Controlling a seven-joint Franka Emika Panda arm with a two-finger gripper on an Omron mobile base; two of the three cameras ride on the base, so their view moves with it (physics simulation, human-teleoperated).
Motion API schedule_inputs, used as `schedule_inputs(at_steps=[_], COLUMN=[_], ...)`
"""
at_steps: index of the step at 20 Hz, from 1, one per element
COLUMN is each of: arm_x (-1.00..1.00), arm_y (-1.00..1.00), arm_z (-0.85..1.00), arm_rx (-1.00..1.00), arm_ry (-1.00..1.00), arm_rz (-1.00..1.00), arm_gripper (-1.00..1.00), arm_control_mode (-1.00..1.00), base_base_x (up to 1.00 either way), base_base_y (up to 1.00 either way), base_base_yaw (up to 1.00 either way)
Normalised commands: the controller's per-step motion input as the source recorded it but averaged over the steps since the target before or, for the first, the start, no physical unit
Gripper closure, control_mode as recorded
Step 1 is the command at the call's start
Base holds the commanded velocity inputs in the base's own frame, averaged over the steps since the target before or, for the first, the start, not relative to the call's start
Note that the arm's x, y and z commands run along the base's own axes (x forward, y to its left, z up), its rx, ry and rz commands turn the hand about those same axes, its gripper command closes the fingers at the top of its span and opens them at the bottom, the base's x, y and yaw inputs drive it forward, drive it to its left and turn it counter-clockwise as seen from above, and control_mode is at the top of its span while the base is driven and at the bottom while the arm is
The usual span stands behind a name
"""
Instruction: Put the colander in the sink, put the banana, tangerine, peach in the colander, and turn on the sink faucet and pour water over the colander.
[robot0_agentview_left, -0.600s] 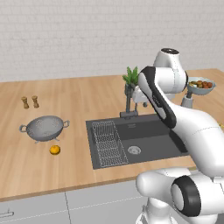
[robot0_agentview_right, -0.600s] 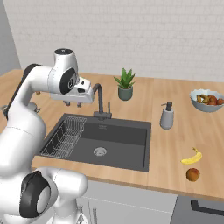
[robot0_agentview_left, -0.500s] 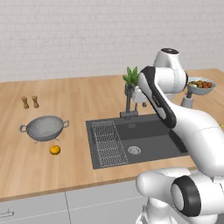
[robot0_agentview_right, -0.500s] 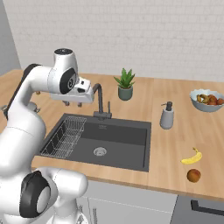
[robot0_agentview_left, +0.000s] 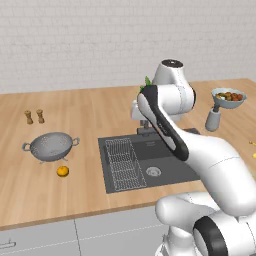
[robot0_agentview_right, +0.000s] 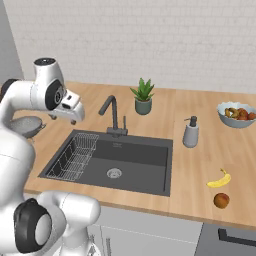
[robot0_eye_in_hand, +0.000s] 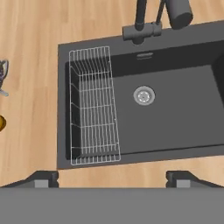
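Presently we find the gripper (robot0_eye_in_hand: 112, 177) poised above the near edge of the sink (robot0_eye_in_hand: 183, 113), its two fingertips set wide apart with nothing between them. We note the wire rack (robot0_eye_in_hand: 94, 105) sitting in the left part of the basin and the sink faucet (robot0_agentview_right: 113, 114) standing at its back rim. We record the colander (robot0_agentview_left: 50, 146) upright on the counter (robot0_agentview_left: 80, 107), well left of the sink, with the tangerine (robot0_agentview_left: 62, 171) just in front of it. We see the banana (robot0_agentview_right: 220, 179) and the peach (robot0_agentview_right: 221, 200) lying close together on the counter right of the sink.
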Motion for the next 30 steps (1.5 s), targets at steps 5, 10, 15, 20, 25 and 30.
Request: schedule_inputs(at_steps=[5,10,15,20,25,30], arm_x=[-0.04,0.00,0.00,0.18,0.48,0.55], arm_y=[0.92,0.82,0.66,0.66,0.69,0.57], arm_z=[-0.17,-0.39,-0.48,-0.45,-0.14,-0.17], arm_rx=[0.01,-0.09,0.00,0.14,0.25,0.06], arm_ry=[0.04,0.01,0.06,0.07,-0.07,-0.01], arm_rz=[-0.16,-0.18,-0.14,-0.14,-0.10,-0.05], arm_gripper=[-1.00,-1.00,-1.00,-1.00,-1.00,-1.00], arm_control_mode=[-1.00,-1.00,-1.00,-1.00,-1.00,-1.00], base_base_x=[0.00,0.00,0.00,0.00,0.00,0.00], base_base_y=[0.00,0.00,0.00,0.00,0.00,0.00], base_base_yaw=[0.00,0.00,0.00,0.00,0.00,0.00])
